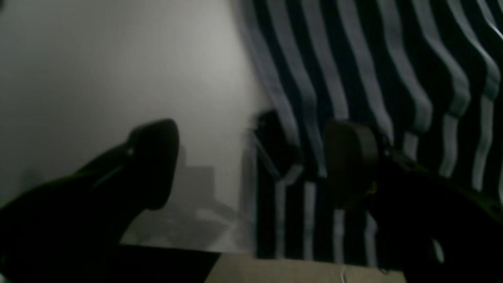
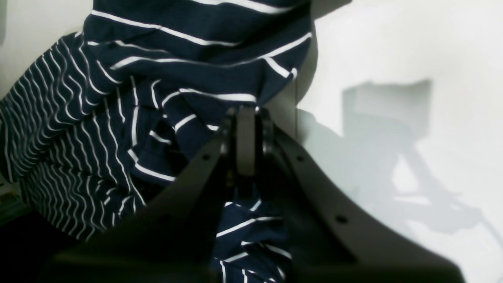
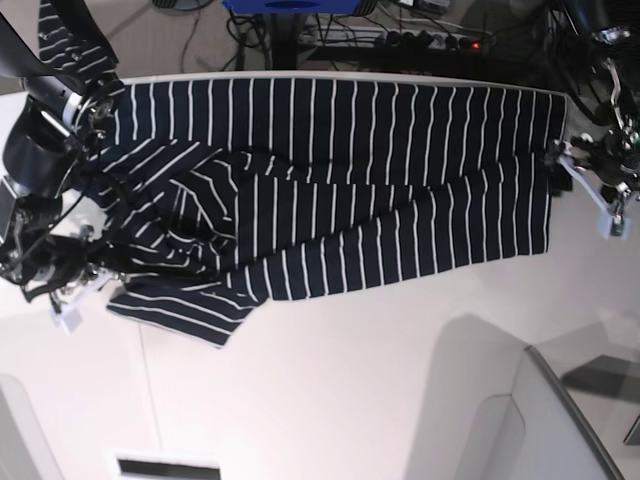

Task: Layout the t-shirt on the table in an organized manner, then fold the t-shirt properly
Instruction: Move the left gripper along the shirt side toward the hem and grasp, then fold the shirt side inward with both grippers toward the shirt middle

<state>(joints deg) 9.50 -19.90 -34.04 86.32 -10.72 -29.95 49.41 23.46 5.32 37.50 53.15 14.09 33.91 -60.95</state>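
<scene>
Gripping a bunched fold of the t-shirt [image 2: 169,98], our right gripper [image 2: 245,114] has its jaws pressed together, cloth piling ahead and to one side of its fingertips. Our left gripper [image 1: 251,161] stands spread wide, holding nothing, one finger over the striped hem, the other over the bare table [image 1: 98,59]. Between both grippers the shirt lies stretched across the tabletop.

Navy t-shirt [image 3: 330,190] w/ thin white stripes lies spread across far half of white table [image 3: 350,400], stripes running front-to-back. Right part flat, lower edge slightly wavy. Left part bunched, twisted into folds; one sleeve end flat on tabletop near left.
</scene>
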